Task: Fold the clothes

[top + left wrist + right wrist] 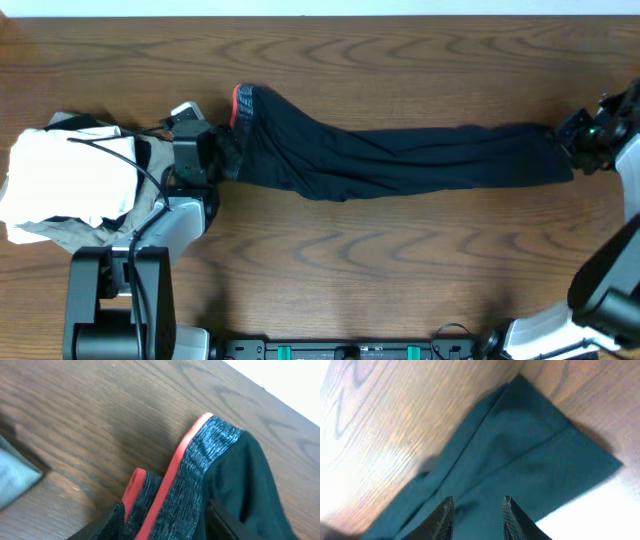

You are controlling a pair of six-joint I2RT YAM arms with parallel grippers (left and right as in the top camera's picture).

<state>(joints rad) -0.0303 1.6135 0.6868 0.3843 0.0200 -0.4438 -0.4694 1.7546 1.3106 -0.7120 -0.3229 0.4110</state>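
Black leggings [400, 155] lie stretched flat on the table [400, 280], long axis left–right. The waist points at the left gripper [228, 155] and the ankles at the right gripper [568, 143]. Judged step: taking both ends for the first fold; next move is to take the waistband with the left gripper.

Left wrist: grey waistband [200, 470] with coral trim fills the gap between the fingers [227, 525]; not clamped yet.

Right wrist: fingers [444, 515] slightly parted over the ankle hem [535, 445], nothing pinched.

Left tool [165, 530] not gripping yet, olive garment [45, 236] mostly under white garment [62, 175]
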